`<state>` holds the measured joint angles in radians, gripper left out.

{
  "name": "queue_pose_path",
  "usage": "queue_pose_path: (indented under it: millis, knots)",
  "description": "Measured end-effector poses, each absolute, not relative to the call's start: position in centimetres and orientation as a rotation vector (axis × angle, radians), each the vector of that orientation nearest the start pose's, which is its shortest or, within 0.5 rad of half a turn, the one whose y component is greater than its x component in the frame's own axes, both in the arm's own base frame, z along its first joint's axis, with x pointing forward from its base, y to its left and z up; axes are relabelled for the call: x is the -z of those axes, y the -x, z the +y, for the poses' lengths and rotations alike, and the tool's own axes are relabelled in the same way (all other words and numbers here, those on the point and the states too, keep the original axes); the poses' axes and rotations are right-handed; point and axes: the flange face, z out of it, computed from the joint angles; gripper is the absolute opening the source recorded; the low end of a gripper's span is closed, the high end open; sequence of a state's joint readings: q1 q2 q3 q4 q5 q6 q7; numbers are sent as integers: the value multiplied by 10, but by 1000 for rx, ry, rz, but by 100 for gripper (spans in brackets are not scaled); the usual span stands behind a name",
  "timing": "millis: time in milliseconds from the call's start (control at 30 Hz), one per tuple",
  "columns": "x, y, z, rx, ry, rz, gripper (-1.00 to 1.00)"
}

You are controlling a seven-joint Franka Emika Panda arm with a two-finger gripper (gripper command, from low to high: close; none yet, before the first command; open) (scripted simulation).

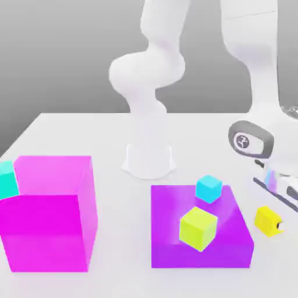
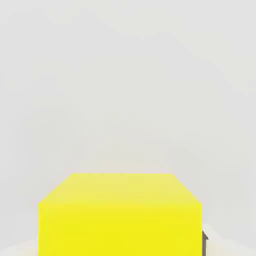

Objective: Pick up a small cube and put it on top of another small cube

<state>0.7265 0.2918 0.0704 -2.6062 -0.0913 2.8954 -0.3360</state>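
Small yellow cube (image 1: pixel 268 220) (image 2: pixel 120 215), no long axis, sits flat on the white table (image 1: pixel 75 131), one corner toward the exterior view's camera, just right of the purple block (image 1: pixel 201 247). Gripper (image 1: pixel 278 224) pinches it, a dark fingertip (image 1: pixel 281 224) against its side.

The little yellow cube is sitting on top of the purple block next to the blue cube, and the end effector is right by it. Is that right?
Not quite. The little yellow cube is on the white table, off the purple block toward the exterior view's right, as that view shows. The cube next to the blue cube on the purple block is the lime one. The end effector is indeed right by the yellow cube.
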Motion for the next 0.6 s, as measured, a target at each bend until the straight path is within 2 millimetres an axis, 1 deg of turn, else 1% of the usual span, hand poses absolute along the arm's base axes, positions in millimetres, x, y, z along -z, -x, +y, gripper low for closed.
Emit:
queue_pose_path:
  millis: [100, 133, 167, 200, 233, 267, 300, 333, 400, 467, 500, 533, 600]
  knots:
    - [-184, -295, 313, -2, 2578, -1798, -100]
    - [-196, -301, 309, 0, 2584, -1790, -100]
    - [-208, -321, 298, 7, 2602, -1767, -100]
    - [-222, -344, 283, 14, 2626, -1736, -100]
    - [-236, -371, 258, 20, 2663, -1682, -100]
    - [-250, -398, 229, 26, 2702, -1622, -100]
    - [-265, -420, 202, 31, 2731, -1577, -100]
    - [-280, -438, 175, 36, 2756, -1539, -100]
    - [-310, -468, 117, 41, 2802, -1465, -100]
    - [-339, -487, 49, 41, 2851, -1378, -100]
    - [-354, -492, 14, 39, 2873, -1335, -100]
    - [-368, -495, -20, 36, 2892, -1295, -100]
    - [-392, -491, -80, 29, 2922, -1224, -100]
